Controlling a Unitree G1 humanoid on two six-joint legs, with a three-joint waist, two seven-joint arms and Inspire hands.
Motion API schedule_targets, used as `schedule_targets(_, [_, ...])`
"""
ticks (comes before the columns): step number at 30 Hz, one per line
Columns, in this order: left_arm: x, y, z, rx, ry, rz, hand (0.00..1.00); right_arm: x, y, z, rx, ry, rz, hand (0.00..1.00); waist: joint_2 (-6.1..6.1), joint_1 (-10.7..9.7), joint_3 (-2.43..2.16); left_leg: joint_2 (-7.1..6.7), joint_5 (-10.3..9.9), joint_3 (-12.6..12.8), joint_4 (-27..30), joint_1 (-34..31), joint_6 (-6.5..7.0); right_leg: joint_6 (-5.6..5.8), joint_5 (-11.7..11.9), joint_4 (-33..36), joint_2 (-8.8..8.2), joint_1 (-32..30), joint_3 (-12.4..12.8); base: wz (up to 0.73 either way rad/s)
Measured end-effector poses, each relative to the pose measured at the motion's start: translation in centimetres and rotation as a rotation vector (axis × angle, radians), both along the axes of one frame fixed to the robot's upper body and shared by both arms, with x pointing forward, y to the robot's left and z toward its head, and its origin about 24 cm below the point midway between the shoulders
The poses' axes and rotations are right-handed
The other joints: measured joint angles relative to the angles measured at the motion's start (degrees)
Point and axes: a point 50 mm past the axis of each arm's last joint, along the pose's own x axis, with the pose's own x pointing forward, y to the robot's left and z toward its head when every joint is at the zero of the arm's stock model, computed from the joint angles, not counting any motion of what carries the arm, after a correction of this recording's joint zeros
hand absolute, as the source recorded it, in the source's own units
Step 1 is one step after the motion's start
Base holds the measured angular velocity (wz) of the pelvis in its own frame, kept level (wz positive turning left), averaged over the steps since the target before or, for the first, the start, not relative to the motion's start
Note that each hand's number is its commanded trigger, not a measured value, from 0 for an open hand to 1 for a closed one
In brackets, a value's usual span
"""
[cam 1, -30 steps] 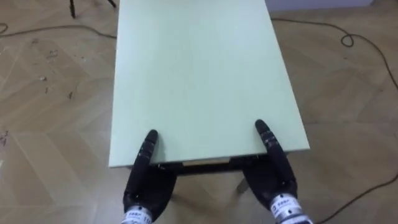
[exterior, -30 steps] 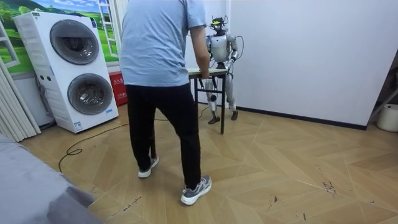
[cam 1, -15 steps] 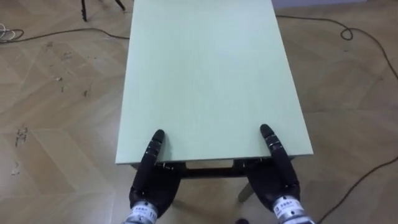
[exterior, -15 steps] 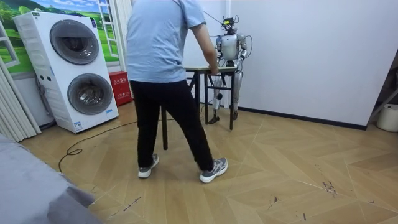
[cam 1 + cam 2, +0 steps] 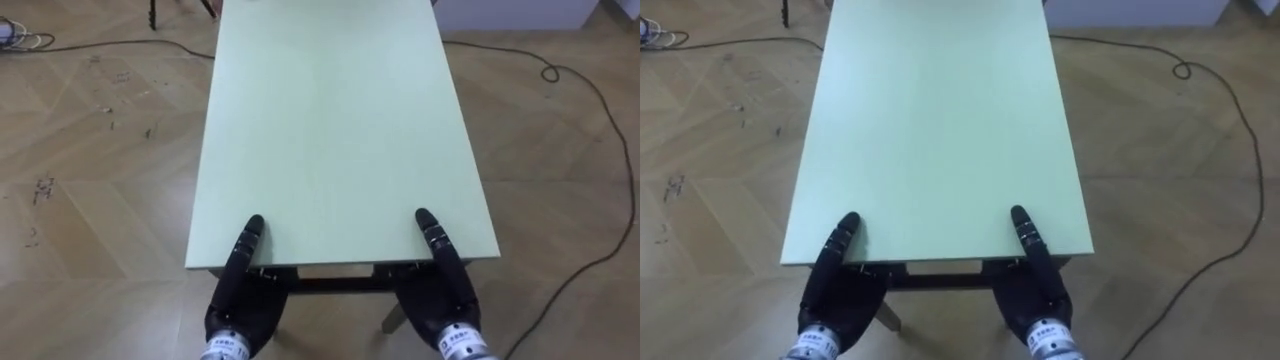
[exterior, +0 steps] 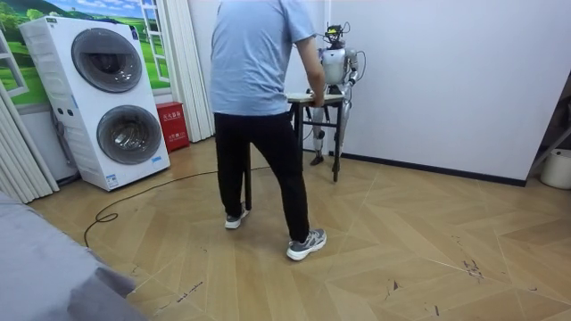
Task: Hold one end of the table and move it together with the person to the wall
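A pale green rectangular table (image 5: pixel 340 120) stretches away from me. My left hand (image 5: pixel 240 300) grips its near edge at the left corner, thumb lying on top and the rest underneath. At the right corner my right hand (image 5: pixel 440 295) holds the same edge the same way. In the room view a person (image 6: pixel 259 116) in a light blue shirt and black trousers holds the table's (image 6: pixel 308 96) far end, back to the camera, feet apart in a stride. I stand at the other end, close to the white wall.
Dark cables (image 5: pixel 590 100) trail over the wooden floor to the right of the table, and another cable (image 5: pixel 100 45) lies to the left. A stacked washer and dryer (image 6: pixel 98 98) stands at the room view's left, with a red box (image 6: pixel 169 125) beside it.
The person has stepped toward the room view's right, and the table and I have moved that way with them, nearer the wall. My hands keep the same hold.
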Motion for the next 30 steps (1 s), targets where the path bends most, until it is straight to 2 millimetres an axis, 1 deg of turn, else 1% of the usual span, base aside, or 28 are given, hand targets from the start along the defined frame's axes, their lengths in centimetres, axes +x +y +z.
schedule_targets(2, [0.02,0.10,0.01,0.008,-0.002,0.001,1.00,-0.06,0.21,-0.04,0.003,0.002,-0.004,1.00,-0.05,0.1,0.03,0.82,0.3,0.0,0.2,-0.3,-0.52,-0.40,0.7,-1.7,0.97,0.5,-0.2,-0.04])
schedule_targets(4, [0.03,0.16,0.02,0.010,-0.003,0.005,1.00,-0.09,0.17,-0.05,-0.002,0.001,-0.012,1.00,-0.02,0.2,0.04,1.61,0.7,-0.1,0.1,-0.8,-1.19,-1.09,1.2,-2.7,1.86,0.6,-0.6,0.00])
schedule_targets(6, [0.04,0.15,0.02,0.010,-0.003,0.006,1.00,-0.10,0.15,-0.05,-0.002,0.001,-0.013,1.00,0.02,0.2,0.06,1.83,0.9,-0.4,0.1,-0.9,-1.67,-1.36,1.4,-2.7,2.44,0.5,-0.9,0.05])
schedule_targets(7, [0.03,0.14,0.02,0.011,-0.004,0.006,1.00,-0.11,0.17,-0.06,-0.003,0.001,-0.013,1.00,0.04,0.1,0.07,2.09,1.1,-0.7,0.0,-1.0,-1.97,-1.43,1.4,-2.7,2.70,0.5,-1.5,0.08])
schedule_targets(11, [0.01,0.08,0.04,0.015,-0.007,0.011,1.00,-0.14,0.18,-0.05,-0.006,-0.001,-0.019,1.00,0.21,0.3,0.17,2.77,1.4,-1.1,-0.3,-1.0,-2.66,-1.73,1.5,-2.7,3.40,0.5,-1.8,0.05])
schedule_targets(13, [-0.03,0.04,0.03,0.018,-0.008,0.011,1.00,-0.14,0.14,-0.04,-0.008,-0.004,-0.018,1.00,0.38,0.4,0.24,2.81,1.5,-1.6,-0.5,-1.1,-2.93,-1.98,1.3,-2.7,3.56,0.6,-2.2,0.13])
schedule_targets(15, [-0.14,0.06,-0.01,0.020,-0.006,0.015,1.00,-0.16,0.17,-0.05,-0.008,-0.004,-0.015,1.00,0.56,0.4,0.34,2.76,1.7,-2.4,-0.5,-1.1,-3.09,-1.99,1.3,-2.7,3.56,0.9,-3.3,0.18])
schedule_targets(20, [-0.58,0.07,-0.25,0.013,0.010,0.022,1.00,-0.06,0.06,0.02,-0.027,-0.010,-0.001,1.00,0.56,0.8,0.34,2.67,1.8,-3.9,-0.5,-1.2,-3.15,-1.99,1.3,-2.8,3.46,1.6,-4.7,0.17])
schedule_targets(26, [-0.67,-0.03,-0.29,0.004,0.013,0.025,1.00,0.44,-0.11,0.31,-0.054,-0.030,0.015,1.00,0.52,1.6,0.32,1.80,1.9,-5.1,-0.8,-1.2,-3.07,-1.99,1.3,-4.6,3.40,3.0,-5.0,0.12])
schedule_targets(30, [-0.68,-0.08,-0.29,0.000,0.014,0.027,1.00,0.53,-0.14,0.37,-0.060,-0.034,0.016,1.00,0.55,2.0,0.33,1.65,1.9,-5.7,-0.8,-1.2,-3.08,-1.99,1.3,-5.1,3.44,3.4,-5.0,0.08])
